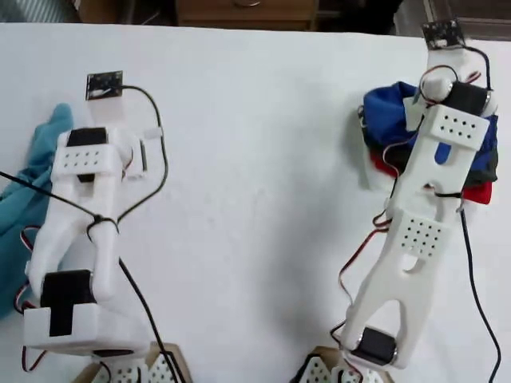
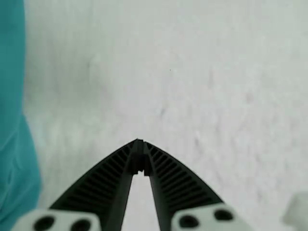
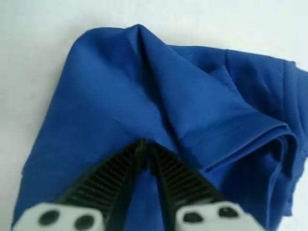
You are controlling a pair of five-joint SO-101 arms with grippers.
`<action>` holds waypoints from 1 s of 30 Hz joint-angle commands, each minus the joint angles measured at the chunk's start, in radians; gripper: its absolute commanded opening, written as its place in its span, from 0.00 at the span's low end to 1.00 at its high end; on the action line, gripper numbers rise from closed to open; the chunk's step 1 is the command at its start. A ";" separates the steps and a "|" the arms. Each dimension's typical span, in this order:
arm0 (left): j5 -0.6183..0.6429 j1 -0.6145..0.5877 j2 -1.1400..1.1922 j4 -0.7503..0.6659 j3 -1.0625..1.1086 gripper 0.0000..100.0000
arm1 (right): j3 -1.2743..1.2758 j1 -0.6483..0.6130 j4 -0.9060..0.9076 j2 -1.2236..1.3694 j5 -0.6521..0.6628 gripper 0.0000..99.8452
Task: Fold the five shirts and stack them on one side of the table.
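Blue folded cotton shirt (image 3: pixel 120 86) tops a small pile at the right side of the white table (image 1: pixel 255 120), with a red folded shirt (image 1: pixel 477 192) showing beneath it. The right gripper (image 3: pixel 143 146) is over the blue cloth, its claw closed tip to tip; whether it pinches any fabric I cannot tell. A crumpled teal shirt (image 1: pixel 20 199) lies at the table's left edge. The left gripper (image 2: pixel 138 146) hangs over bare table beside the teal shirt, claw closed and holding nothing.

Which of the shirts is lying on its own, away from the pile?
The teal shirt, alone at one side of the table; the blue shirt and red shirt lie stacked together on the opposite side.
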 commanded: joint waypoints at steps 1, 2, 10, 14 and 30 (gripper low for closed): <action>-0.003 -0.008 -0.049 -0.014 -0.016 0.03 | -0.040 0.042 -0.085 0.007 -0.009 0.02; -0.003 -0.008 -0.049 -0.012 -0.016 0.03 | -0.040 0.048 -0.111 0.008 -0.011 0.02; -0.003 -0.002 -0.049 -0.018 -0.019 0.03 | -0.041 0.073 -0.245 0.008 -0.011 0.02; -0.003 -0.002 -0.049 -0.018 -0.022 0.03 | -0.035 0.087 -0.325 0.018 -0.011 0.02; -0.003 -0.006 -0.049 -0.017 -0.015 0.03 | -0.083 0.104 -0.702 0.045 -0.018 0.02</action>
